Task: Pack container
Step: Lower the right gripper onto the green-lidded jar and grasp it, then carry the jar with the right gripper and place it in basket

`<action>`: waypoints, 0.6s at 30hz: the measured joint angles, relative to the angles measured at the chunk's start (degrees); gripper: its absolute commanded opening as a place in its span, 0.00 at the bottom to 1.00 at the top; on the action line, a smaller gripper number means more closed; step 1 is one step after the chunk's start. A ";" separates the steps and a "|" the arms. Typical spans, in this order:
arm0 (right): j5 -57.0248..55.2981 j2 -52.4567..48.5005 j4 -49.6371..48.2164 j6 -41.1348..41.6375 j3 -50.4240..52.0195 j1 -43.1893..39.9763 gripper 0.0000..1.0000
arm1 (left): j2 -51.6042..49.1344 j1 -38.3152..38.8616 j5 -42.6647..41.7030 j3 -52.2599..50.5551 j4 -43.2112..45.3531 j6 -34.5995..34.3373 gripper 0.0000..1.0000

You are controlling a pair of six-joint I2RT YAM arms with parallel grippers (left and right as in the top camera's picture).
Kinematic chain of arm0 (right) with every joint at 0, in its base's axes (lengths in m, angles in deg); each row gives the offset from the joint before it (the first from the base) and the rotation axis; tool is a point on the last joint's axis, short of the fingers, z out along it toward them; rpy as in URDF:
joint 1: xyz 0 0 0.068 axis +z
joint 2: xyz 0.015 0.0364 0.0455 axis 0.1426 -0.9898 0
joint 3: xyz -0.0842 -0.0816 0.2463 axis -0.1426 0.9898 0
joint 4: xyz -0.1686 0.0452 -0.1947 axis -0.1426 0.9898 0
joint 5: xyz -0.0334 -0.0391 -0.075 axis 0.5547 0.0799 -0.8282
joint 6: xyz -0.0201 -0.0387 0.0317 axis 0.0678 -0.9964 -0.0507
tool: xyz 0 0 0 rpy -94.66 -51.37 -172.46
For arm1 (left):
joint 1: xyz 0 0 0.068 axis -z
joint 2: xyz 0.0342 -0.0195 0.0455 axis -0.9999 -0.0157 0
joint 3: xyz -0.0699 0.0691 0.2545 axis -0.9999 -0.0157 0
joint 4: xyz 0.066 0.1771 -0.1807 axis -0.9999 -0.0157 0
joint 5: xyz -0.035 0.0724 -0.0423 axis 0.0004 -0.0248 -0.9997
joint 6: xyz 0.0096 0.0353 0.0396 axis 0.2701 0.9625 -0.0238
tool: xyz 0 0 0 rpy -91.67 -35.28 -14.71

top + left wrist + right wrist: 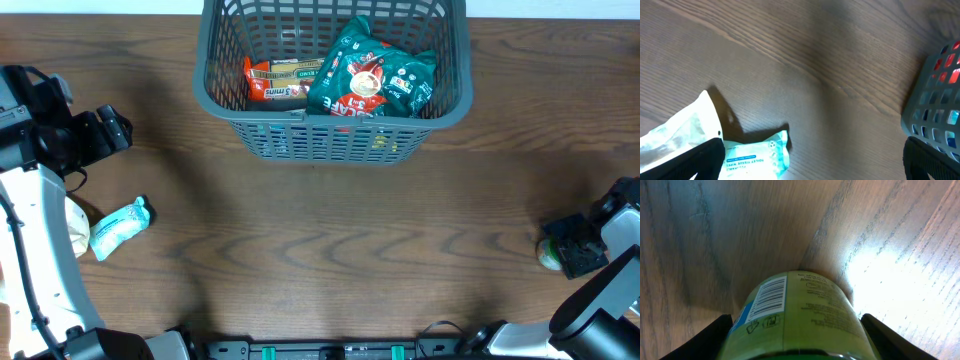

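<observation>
The dark grey slotted container (330, 140) stands at the back centre; its corner shows in the left wrist view (935, 110). It holds a green coffee bag (370, 75) and an orange snack pack (280, 82). My left gripper (105, 135) is open and empty above the table (812, 160). A teal pack of tissue wipes (120, 227) lies by its left finger (757, 157). My right gripper (565, 250) sits at the right, with its fingers (797, 335) against both sides of a green bottle (800, 310), which shows partly in the overhead view (547, 256).
A white crinkled bag (78, 228) lies next to the wipes at the left edge and also shows in the left wrist view (680, 135). Bare wooden table (330, 250) lies between the two arms and the container.
</observation>
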 measured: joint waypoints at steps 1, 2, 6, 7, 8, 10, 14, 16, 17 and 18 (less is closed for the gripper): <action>-0.02 0.00 0.00 0.00 0.00 0.02 0.13 | 0.00 0.00 0.00 0.02 -0.02 0.00 0.99; -0.02 0.00 0.00 -0.02 0.00 0.02 0.11 | 0.00 0.00 0.00 0.00 0.00 0.00 0.99; 0.02 0.00 0.00 -0.07 0.00 0.02 0.02 | 0.00 0.00 0.00 0.00 0.00 0.00 0.98; 0.09 0.00 0.00 -0.22 0.00 0.00 0.01 | 0.00 0.00 0.00 0.02 0.00 0.00 0.99; 0.13 0.00 0.00 -0.26 0.00 0.00 0.01 | 0.00 0.00 0.00 0.00 0.00 0.00 0.99; 0.46 0.00 0.11 -0.68 -0.04 0.02 0.01 | 0.00 0.00 0.00 0.00 0.00 0.00 0.98; 2.14 0.00 1.75 -1.92 -0.68 0.15 0.01 | 0.00 0.00 0.00 0.00 0.00 0.00 0.99; 2.99 0.00 3.76 -2.64 -2.03 0.74 0.01 | 0.00 0.00 -0.02 0.00 0.00 0.02 0.99; 3.37 0.02 5.07 -3.19 -3.32 1.29 0.01 | 0.00 0.00 0.00 0.00 0.00 0.00 0.99; 3.72 0.07 6.32 -3.76 -4.94 1.92 0.01 | 0.00 0.00 0.00 0.00 0.00 0.00 0.99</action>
